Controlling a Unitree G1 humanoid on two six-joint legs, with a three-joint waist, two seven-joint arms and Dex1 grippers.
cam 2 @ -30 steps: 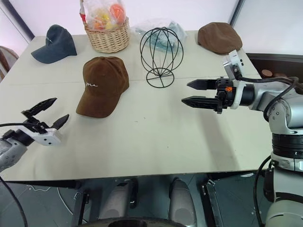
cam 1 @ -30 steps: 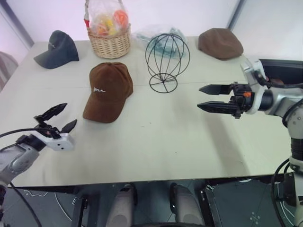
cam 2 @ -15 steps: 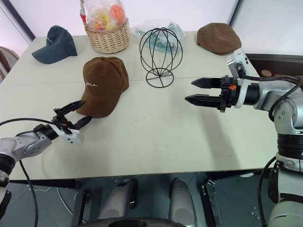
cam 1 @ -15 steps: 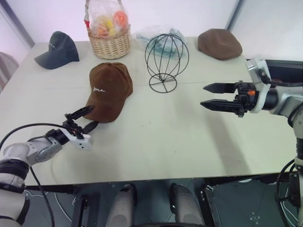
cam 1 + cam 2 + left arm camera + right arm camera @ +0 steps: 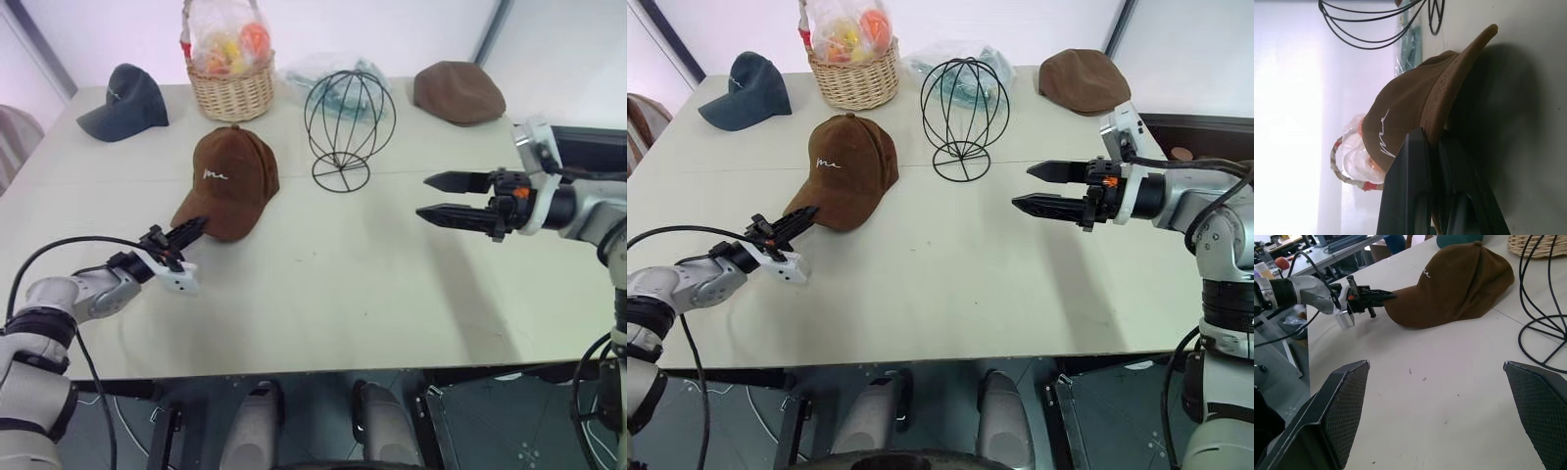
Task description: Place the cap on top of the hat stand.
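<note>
The left gripper (image 5: 186,233) has its jaws pinching the brim tip of the cap (image 5: 230,176), which lies on the bench (image 5: 333,284) just beside the stand (image 5: 348,122); the right gripper (image 5: 441,196) hangs beyond the stand, jaws spread. The grasp looks made, so next comes a lift up over the stand's dome. The left wrist view shows the brim edge caught between the fingers (image 5: 1408,186), which the head views leave unclear.

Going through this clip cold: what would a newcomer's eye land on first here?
Probably the left gripper, shut on the brim of the brown cap at the table's near left. Next, the black wire hat stand standing bare just right of the cap, and the right gripper hovering open over the table's right side.
</note>
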